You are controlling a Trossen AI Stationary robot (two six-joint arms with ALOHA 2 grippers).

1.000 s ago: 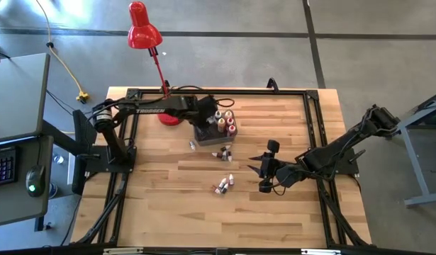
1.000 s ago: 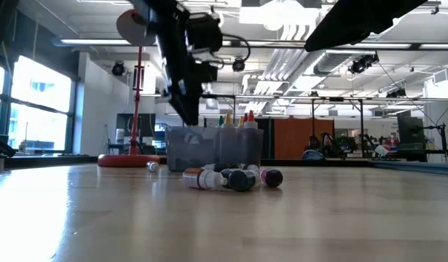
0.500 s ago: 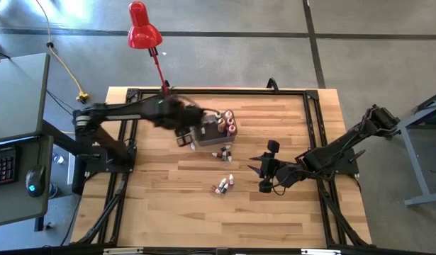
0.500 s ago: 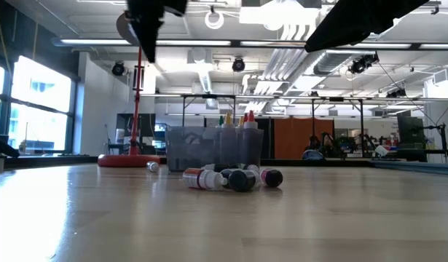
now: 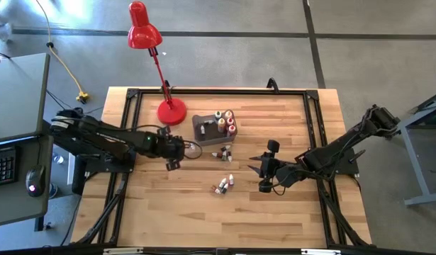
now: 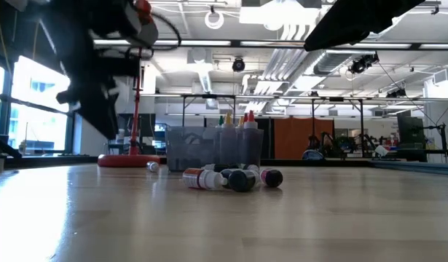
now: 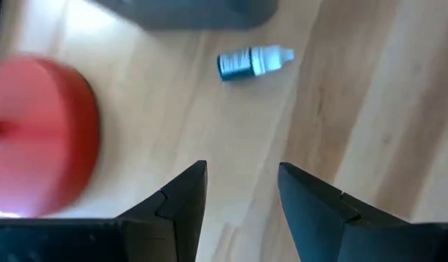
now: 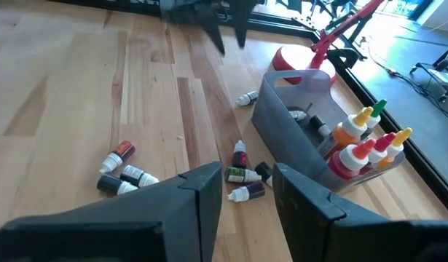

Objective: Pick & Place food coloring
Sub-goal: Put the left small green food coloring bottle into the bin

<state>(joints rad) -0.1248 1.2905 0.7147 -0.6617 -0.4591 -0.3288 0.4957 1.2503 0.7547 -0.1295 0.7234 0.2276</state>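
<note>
High view shows the grey bin point(image 5: 207, 127) near the middle of the wooden table point(image 5: 288, 212), and I place everything relative to this bin. Inside the bin, at its side away from the red lamp base point(image 5: 171, 112), several upright bottles point(image 5: 225, 122) of food coloring stand close together, with yellow, red and green caps. Just beside the bin, on the table toward the front edge, a small heap of lying bottles point(image 5: 222, 152) rests. Farther from the bin in the same direction lies a second little group point(image 5: 223, 184). One tiny bottle with white cap point(image 7: 253, 62) lies alone on the wood, near the bin's corner on the lamp side.

The left gripper point(image 5: 173, 150) hangs over the table near the bin, on the lamp side and a little to the front. Its two fingers point(image 7: 181, 196) are apart and nothing is between them.

The right gripper point(image 5: 266, 172) is well apart from the bin, to the right of both groups of bottles in the high view. Its fingers point(image 8: 203, 191) stand partly open with only bare wood in the gap; it holds nothing.
</note>
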